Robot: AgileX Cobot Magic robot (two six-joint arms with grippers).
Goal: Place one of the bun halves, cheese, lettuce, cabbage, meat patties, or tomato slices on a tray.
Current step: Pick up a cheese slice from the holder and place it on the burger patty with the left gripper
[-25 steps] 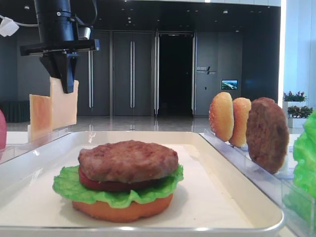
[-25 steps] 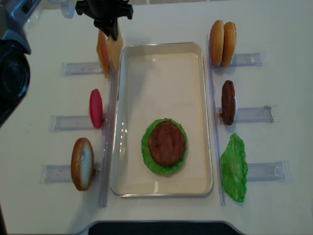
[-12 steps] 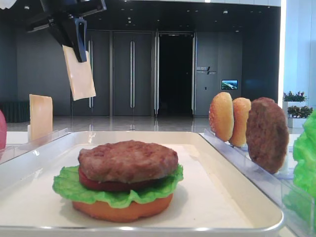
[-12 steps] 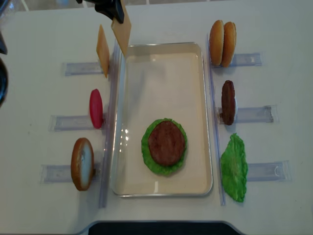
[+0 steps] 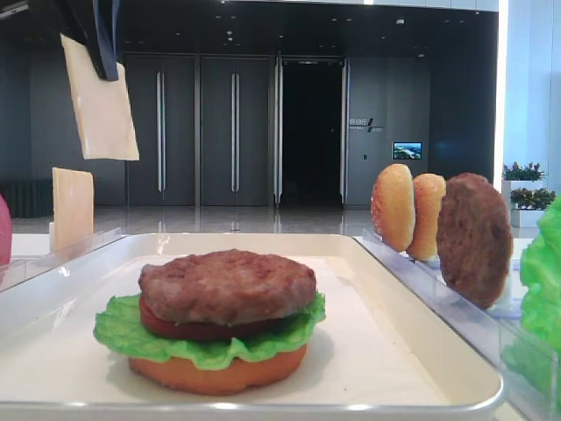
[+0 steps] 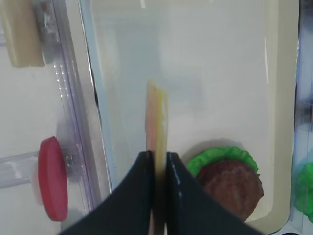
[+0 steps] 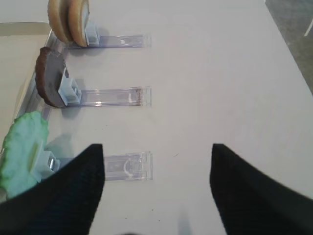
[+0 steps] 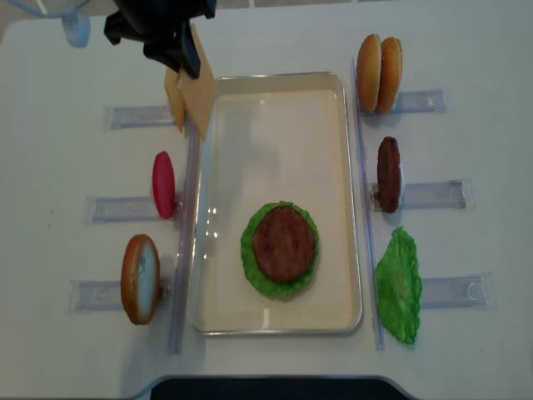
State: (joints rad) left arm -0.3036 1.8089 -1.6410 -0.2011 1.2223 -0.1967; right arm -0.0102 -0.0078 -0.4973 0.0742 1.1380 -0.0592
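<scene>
My left gripper (image 6: 157, 155) is shut on a pale yellow cheese slice (image 6: 157, 112), seen edge-on between its fingers. The slice (image 5: 101, 101) hangs tilted in the air above the far left corner of the white tray (image 8: 354, 208), under the gripper (image 8: 183, 57). On the tray's near half sits a stack: bun half, lettuce, tomato slice, and a meat patty (image 8: 283, 243) on top. A second cheese slice (image 5: 72, 206) stands in its clear rack left of the tray. My right gripper (image 7: 156, 147) is open over bare table, holding nothing.
Right of the tray, clear racks hold two bun halves (image 8: 379, 73), a meat patty (image 8: 388, 173) and a lettuce leaf (image 8: 398, 283). On the left stand a tomato slice (image 8: 163, 184) and a bun half (image 8: 140, 277). The rack (image 7: 129, 166) under my right gripper holds the lettuce leaf.
My left gripper has lifted the cheese slice up out of its rack. The slice now hangs higher and tilted, beside the tray's far left corner. The second slice stayed in the rack.
</scene>
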